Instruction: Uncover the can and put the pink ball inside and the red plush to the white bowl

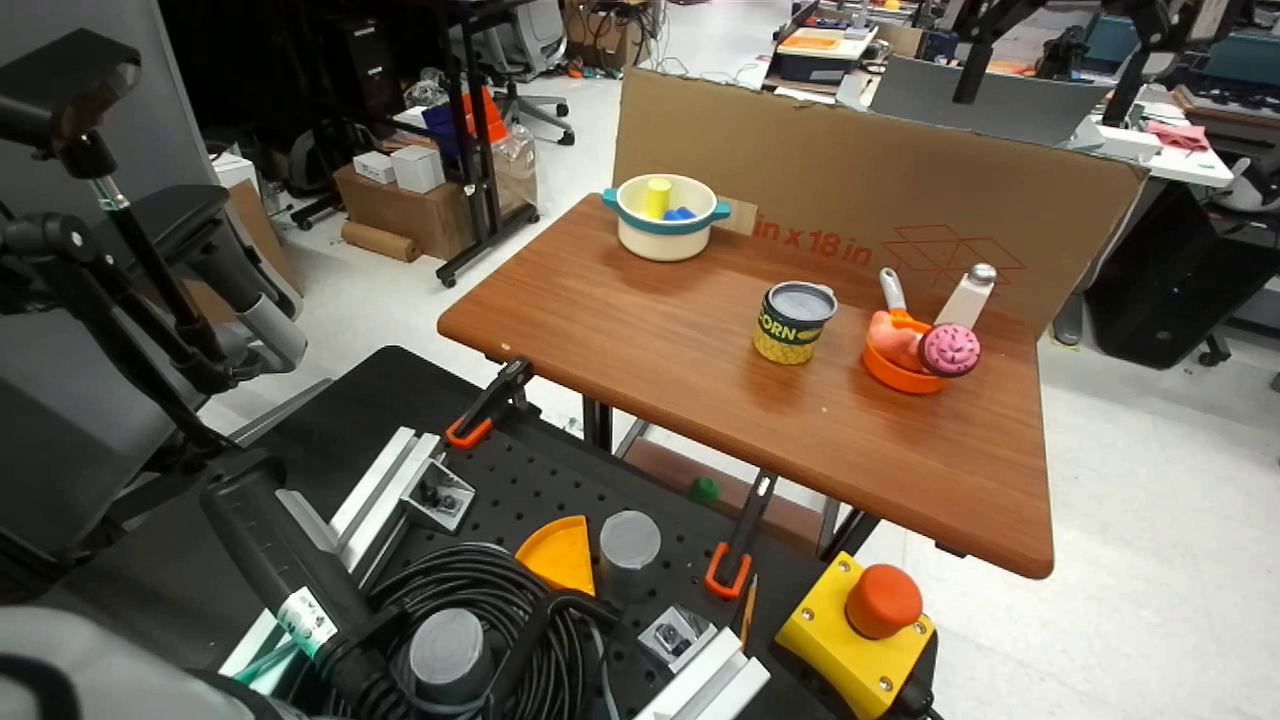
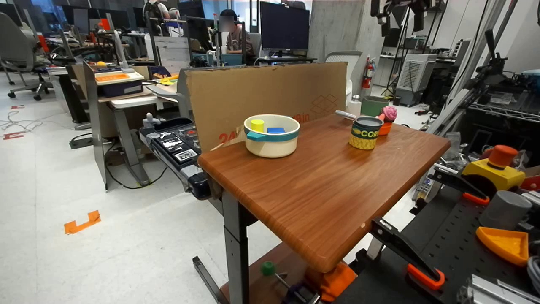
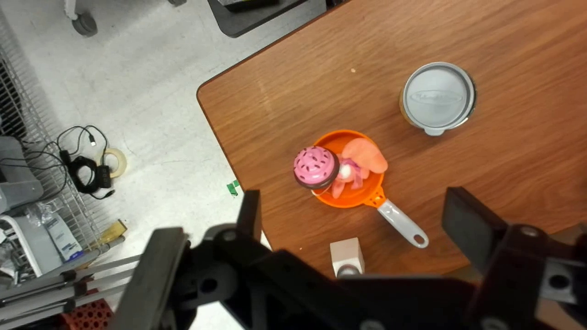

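Hanging high over the desk (image 1: 620,335) with the pincer (image 3: 353,201) spread wide and holding nothing. Find the red plush (image 3: 365,156) inside the orange pan (image 3: 337,140), with the pink ball (image 3: 314,166) perched at the rim beside it, likely gathered there against rolling. Note the can (image 1: 785,345) upright nearby, with the grey lid (image 3: 437,95) on, so presumably to be uncovered first. See the white bowl (image 1: 665,245) well apart, near the opposite end, by the cardboard (image 1: 800,160), perhaps set there as a goal, with a yellow cylinder (image 1: 657,197) and a blue piece (image 2: 276,130) inside. Mind the desk's end edge near the pink ball, for fear of a fall; allow for the white bottle (image 3: 345,250) by the pan, and expect more room around the can
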`<state>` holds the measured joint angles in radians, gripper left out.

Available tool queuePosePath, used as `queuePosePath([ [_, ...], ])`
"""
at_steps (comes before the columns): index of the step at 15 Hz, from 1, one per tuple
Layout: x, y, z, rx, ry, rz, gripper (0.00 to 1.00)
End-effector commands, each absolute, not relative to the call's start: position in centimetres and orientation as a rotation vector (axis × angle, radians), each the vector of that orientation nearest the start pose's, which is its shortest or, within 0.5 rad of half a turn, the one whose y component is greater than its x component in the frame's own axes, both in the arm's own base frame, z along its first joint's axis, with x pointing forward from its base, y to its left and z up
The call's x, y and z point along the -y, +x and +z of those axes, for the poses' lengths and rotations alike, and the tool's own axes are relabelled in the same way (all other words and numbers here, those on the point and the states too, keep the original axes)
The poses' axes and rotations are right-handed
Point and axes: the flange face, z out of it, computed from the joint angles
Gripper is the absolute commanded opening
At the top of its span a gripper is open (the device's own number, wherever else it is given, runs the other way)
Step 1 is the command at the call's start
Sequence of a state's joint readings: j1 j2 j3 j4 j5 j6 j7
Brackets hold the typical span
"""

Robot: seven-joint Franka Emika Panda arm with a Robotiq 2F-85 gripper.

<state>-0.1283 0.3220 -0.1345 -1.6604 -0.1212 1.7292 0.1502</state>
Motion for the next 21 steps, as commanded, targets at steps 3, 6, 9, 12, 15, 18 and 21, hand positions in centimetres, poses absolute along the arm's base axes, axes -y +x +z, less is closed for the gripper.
queuePosePath([
  [3,12.1,59.0,38.3,-0.403,-3.307,0.458,1.00],
  [6,10.4,58.8,36.9,-0.326,-3.342,0.463,1.00],
  [9,9.6,58.5,36.2,-0.282,-3.365,0.467,1.00],
  [12,9.0,58.1,36.4,-0.245,-3.385,0.445,1.00],
  [15,8.4,57.7,36.8,-0.220,-3.396,0.418,1.00],
  [18,7.8,57.0,37.0,-0.189,-3.404,0.412,1.00],
  [21,7.1,55.9,36.1,-0.131,-3.400,0.452,1.00],
])
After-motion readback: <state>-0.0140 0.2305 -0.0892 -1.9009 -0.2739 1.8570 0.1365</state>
